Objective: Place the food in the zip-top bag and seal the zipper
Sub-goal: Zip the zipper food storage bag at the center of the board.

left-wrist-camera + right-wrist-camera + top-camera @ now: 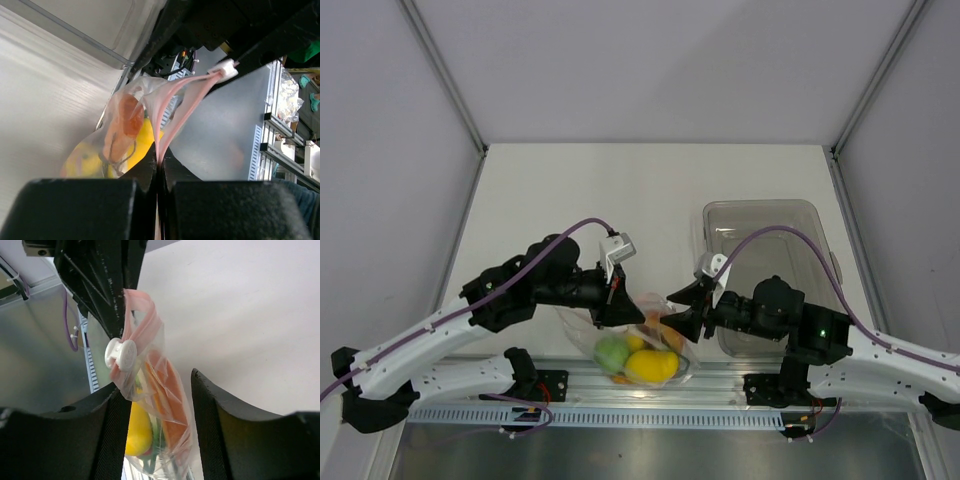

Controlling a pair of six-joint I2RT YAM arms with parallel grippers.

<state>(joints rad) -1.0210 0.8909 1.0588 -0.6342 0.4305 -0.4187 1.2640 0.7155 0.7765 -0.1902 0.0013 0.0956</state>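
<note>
Zip-top bag (645,332) sits at the lower centre of the top view, between the two grippers, at the near edge of the white table (570,200) by the metal rail (720,378). Whether its bottom rests on the surface cannot be told. Through the clear plastic show a green round fruit (611,353), a yellow lemon (653,366) and an orange chunk (131,117).

The left gripper (618,305) reaches in from the left and is clenched on the pink zipper (172,107). In the left wrist view its two dark fingers meet with the strip pinched between them at lower centre. From there the strip runs up to the right to a white slider (121,355).

The right gripper (682,312) comes in from the right. In the right wrist view its fingers (220,420) are spread apart, with the bag hanging between them. The slider lies just above the finger on the left of that frame; whether they touch cannot be told.

A rigid clear bin (790,230) stands at centre right of the top view, beyond the right arm.
</note>
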